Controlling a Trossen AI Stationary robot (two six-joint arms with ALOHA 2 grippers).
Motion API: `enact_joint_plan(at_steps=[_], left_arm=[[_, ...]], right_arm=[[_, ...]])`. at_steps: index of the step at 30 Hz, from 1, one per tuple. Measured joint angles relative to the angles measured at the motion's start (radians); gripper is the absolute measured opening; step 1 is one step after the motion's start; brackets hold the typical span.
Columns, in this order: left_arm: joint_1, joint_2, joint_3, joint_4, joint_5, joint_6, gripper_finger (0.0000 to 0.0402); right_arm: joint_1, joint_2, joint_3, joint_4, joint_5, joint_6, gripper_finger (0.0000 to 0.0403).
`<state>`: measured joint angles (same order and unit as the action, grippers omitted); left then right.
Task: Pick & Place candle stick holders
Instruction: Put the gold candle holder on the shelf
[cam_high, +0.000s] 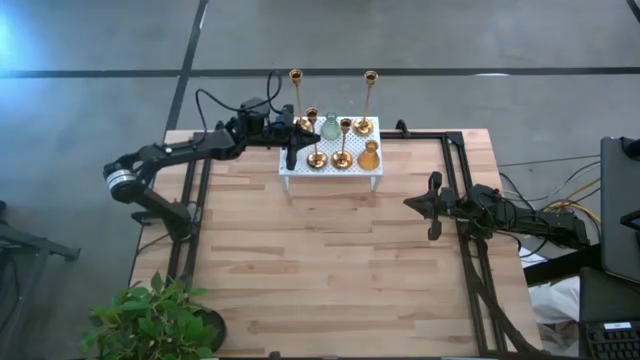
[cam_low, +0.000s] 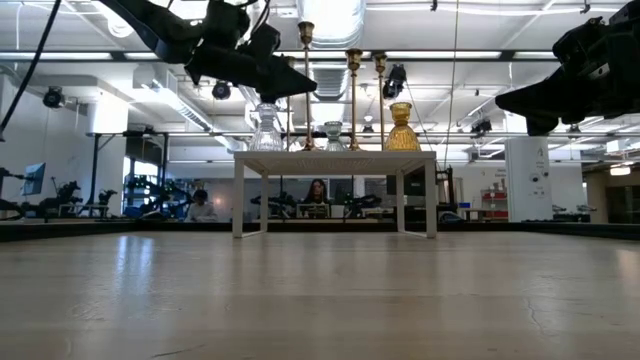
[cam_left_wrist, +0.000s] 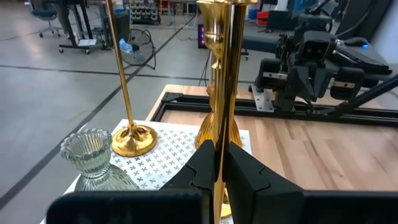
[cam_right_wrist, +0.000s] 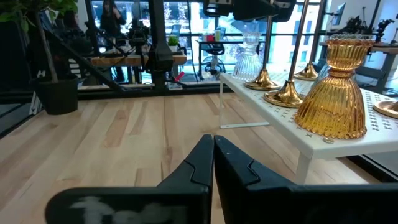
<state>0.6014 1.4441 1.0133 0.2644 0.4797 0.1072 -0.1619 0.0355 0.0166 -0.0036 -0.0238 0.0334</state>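
Observation:
A white perforated rack (cam_high: 300, 168) stands at the table's far edge and carries several candle stick holders: tall brass ones, shorter brass ones, a squat amber-gold one (cam_right_wrist: 333, 93) and a clear glass one (cam_left_wrist: 93, 155). My left gripper (cam_left_wrist: 219, 149) reaches in from the left over the rack's left end and is shut on a tall brass holder (cam_high: 296, 100). Over the table's right side, short of the rack, my right gripper (cam_high: 410, 203) hovers shut on nothing. My left gripper pinches the tall brass holder's thin stem (cam_left_wrist: 224, 127) between its two fingers. The fingers come level from the table's left side and lie across the stem. The holder stands about upright. Its base rests on the rack.
Close around the held holder stand a second tall brass holder (cam_left_wrist: 124, 81), the glass one and the squat one. A black frame (cam_high: 455, 150) runs along the table's sides, and a potted plant (cam_high: 150, 320) sits at the near left corner. Bare wood (cam_high: 330, 260) lies in front of the rack.

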Motion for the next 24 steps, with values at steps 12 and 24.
enact_joint_plan(at_steps=[12,24], left_arm=[[0.001,0.0,-0.013,0.023,-0.001,-0.015,0.0021],[0.004,0.0,-0.013,0.017,-0.01,-0.019,0.0072]], right_arm=[[0.0,0.0,0.0,0.0,0.0,0.0,0.0009],[0.0,0.0,0.0,0.0,0.0,0.0,0.0009]])
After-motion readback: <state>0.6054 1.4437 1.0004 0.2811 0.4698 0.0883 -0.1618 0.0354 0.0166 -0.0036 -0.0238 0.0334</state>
